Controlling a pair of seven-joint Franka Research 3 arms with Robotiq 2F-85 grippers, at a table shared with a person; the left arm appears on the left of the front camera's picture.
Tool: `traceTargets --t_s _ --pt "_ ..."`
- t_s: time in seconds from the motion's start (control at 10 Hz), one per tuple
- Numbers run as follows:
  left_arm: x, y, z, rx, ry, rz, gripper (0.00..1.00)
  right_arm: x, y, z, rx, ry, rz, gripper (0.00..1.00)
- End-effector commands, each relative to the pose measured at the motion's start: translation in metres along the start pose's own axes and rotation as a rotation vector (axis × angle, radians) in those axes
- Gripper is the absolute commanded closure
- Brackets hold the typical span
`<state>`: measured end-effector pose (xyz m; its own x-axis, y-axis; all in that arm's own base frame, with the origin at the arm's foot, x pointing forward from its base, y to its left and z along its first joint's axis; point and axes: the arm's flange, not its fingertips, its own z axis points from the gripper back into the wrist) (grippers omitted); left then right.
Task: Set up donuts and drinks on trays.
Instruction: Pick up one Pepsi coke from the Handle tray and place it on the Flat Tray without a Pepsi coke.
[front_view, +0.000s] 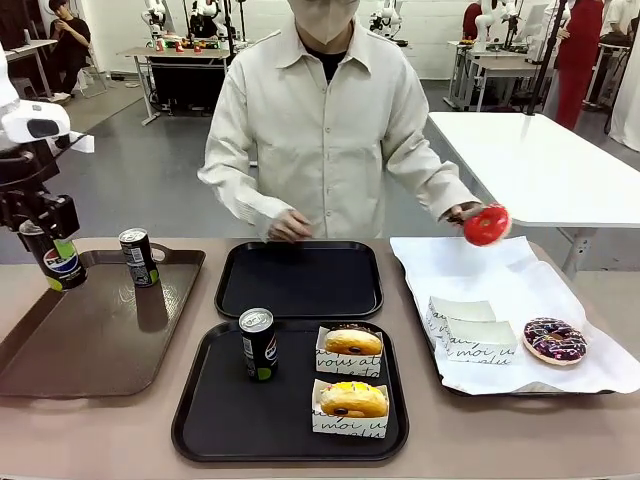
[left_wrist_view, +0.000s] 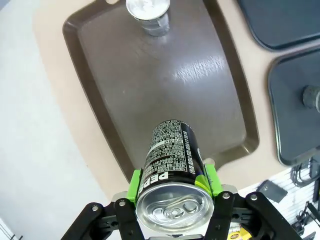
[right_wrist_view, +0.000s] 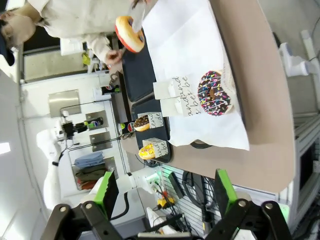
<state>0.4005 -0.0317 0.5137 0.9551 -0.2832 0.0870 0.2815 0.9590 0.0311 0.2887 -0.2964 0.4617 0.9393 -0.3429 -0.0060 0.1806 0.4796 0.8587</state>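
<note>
Trays: near tray (front_view: 200, 425), lower centre of the front view, carries a can (front_view: 258, 344) and two boxed donuts (front_view: 352, 345), which I judge a full set. The far tray (front_view: 300, 282), just behind it at centre, is bare, so it is likely the one to fill.

Brown tray (front_view: 100, 340), at left, serves as drink stock; a spare can (front_view: 137, 257) stands near its far rim. Paper-lined tray (front_view: 470, 265), at right, is donut stock: two white boxes (front_view: 470, 332), seemingly empty, with a sprinkle donut (front_view: 554, 340) beside them.

At upper right the person's hand (front_view: 460, 213) holds a red donut (front_view: 487, 224) above the paper, probably bound for a box.

At far left the left gripper (left_wrist_view: 172, 182) is clamped across the held can (left_wrist_view: 172, 147) just below its top. The can is upright and appears clear of the brown tray, ready to be set down standing.

In the right wrist view the right gripper (right_wrist_view: 166, 192) has its fingers spread with nothing between them.
</note>
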Motion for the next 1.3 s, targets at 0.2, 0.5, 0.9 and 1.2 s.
traceTargets --t_s 0.2,0.5,0.9,1.2 --pt "-0.007 -0.003 0.004 -0.003 0.002 -0.006 0.51 0.001 0.000 0.002 0.024 -0.006 0.009 0.00" --pt "-0.007 -0.003 0.004 -0.003 0.002 -0.006 0.51 0.001 0.000 0.002 0.024 -0.006 0.009 0.00" --pt "-0.009 -0.001 0.000 -0.008 0.008 -0.014 0.42 0.001 0.000 0.002 0.024 -0.006 0.009 0.00" --pt "0.051 -0.030 0.016 -0.084 -0.090 0.033 0.42 0.001 0.000 0.002 0.024 -0.006 0.009 0.00"
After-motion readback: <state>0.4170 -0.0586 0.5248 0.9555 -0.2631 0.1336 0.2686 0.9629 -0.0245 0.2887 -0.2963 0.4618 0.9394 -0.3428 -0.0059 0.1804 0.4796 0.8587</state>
